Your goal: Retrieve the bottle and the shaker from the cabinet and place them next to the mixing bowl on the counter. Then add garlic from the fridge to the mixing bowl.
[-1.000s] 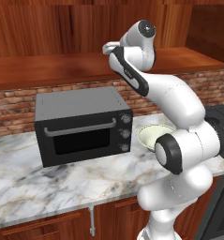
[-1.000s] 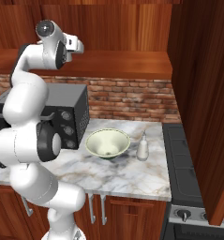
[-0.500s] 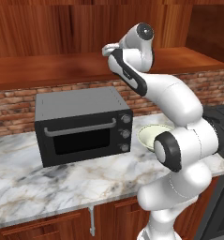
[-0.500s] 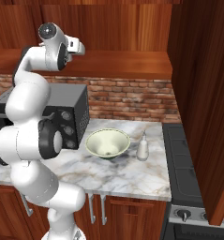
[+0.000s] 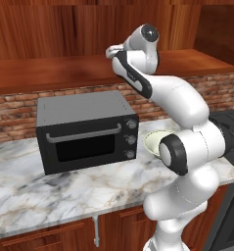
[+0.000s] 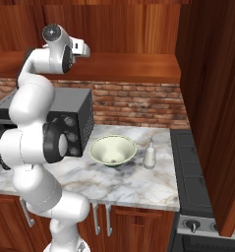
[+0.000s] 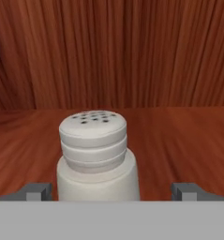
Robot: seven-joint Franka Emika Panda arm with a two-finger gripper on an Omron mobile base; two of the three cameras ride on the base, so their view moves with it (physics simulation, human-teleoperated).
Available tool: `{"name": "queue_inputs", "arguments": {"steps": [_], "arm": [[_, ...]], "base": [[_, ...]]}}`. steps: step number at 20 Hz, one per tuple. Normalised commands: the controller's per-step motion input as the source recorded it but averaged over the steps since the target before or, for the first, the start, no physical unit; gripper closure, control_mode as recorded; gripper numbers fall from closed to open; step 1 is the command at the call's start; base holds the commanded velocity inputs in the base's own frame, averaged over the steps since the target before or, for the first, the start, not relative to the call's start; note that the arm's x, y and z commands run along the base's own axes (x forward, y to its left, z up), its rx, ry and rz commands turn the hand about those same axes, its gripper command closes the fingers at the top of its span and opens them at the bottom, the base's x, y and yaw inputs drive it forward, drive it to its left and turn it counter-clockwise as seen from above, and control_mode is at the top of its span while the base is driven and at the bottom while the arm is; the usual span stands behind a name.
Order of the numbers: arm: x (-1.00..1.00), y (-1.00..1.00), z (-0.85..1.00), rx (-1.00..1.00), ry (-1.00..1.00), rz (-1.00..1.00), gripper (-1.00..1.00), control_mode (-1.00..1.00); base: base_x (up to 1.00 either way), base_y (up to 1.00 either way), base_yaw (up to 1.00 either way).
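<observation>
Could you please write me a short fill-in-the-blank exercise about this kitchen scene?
1. In the hand view, the white shaker stands between the gripper's two ____ fingertips.
2. On the counter, the bottle stands beside the mixing ____.
3. The shaker's top has small ____.
4. The wall behind the microwave is made of ____.

Missing words: open; bowl; holes; brick

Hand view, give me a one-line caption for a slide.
White shaker upright on the wooden cabinet shelf, between the open gripper's two fingers, closer to the left one, not yet grasped.

Kitchen: toaster oven (image 5: 86, 131), marble counter (image 5: 50, 196)
</observation>
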Motion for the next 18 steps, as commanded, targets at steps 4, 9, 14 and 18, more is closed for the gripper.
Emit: {"name": "queue_inputs", "arguments": {"steps": [4, 9, 14, 18], "arm": [[0.00, 0.00, 0.00, 0.00, 0.00, 0.00, -1.00, -1.00], [0.00, 0.00, 0.00, 0.00, 0.00, 0.00, -1.00, -1.00], [0.00, 0.00, 0.00, 0.00, 0.00, 0.00, 1.00, -1.00], [0.00, 0.00, 0.00, 0.00, 0.00, 0.00, 1.00, -1.00]], "base": [[0.00, 0.00, 0.00], [0.00, 0.00, 0.00], [0.00, 0.00, 0.00], [0.00, 0.00, 0.00]]}}
